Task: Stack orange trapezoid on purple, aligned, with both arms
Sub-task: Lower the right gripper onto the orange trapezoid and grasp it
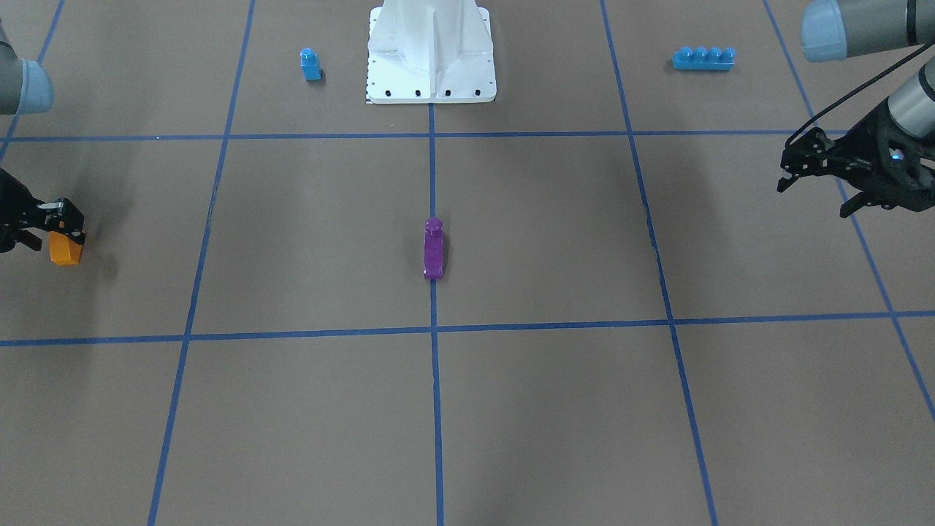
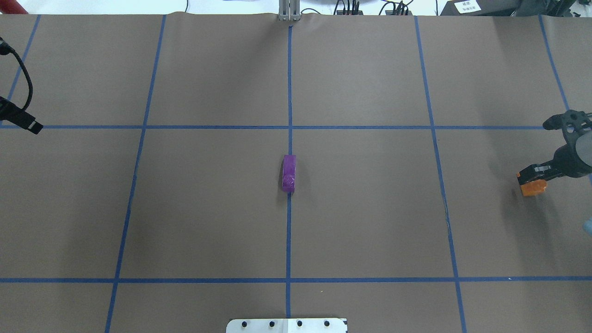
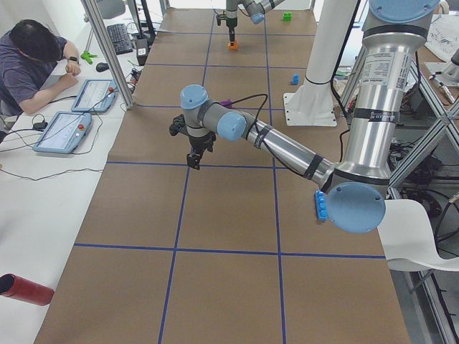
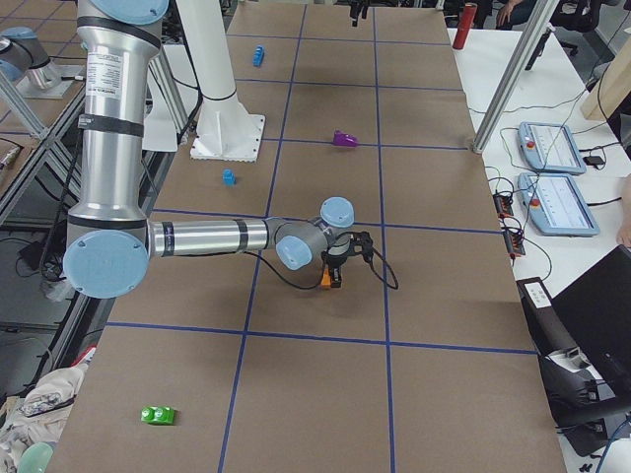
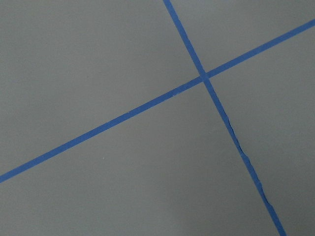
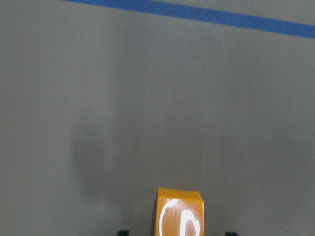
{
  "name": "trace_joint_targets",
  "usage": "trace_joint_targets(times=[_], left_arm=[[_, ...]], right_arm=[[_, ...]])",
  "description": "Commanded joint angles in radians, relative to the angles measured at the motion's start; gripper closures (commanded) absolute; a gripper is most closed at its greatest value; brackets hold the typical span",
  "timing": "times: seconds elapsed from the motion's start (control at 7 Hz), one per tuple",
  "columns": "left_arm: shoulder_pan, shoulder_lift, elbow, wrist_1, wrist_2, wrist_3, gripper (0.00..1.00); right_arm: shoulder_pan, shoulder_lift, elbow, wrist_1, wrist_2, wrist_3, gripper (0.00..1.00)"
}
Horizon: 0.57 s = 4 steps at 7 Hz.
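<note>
Left gripper point(image 1: 812, 199) is hanging near the left edge of the brown table point(image 2: 208, 208), jaws apart, gripping nothing. One glossy purple plastic sloped brick point(image 2: 289, 173) is sitting on the centre tape line point(image 2: 289, 92), open table all round. Right gripper point(image 2: 532, 180) is closing on the one glossy orange plastic trapezoid brick point(image 2: 535, 188) near the right edge

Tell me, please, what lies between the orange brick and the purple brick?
Nothing but bare table, crossed by one blue tape line, separates the orange brick from the purple brick, as the overhead view shows.
</note>
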Motion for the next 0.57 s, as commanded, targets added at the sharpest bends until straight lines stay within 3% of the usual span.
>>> trace_joint_targets(times=[0.0,0.29,0.43], left_arm=[[0.002,-0.002,-0.001,0.000,0.000,0.000,0.00],[0.002,-0.002,-0.001,0.000,-0.001,-0.002,0.00],[0.002,0.000,-0.001,0.000,0.000,-0.002,0.00]], right_arm=[[-0.011,-0.004,0.000,-0.001,-0.003,-0.002,0.50],[-0.009,-0.004,0.000,-0.003,-0.005,-0.003,1.00],[-0.009,-0.004,0.006,-0.001,-0.005,-0.011,1.00]])
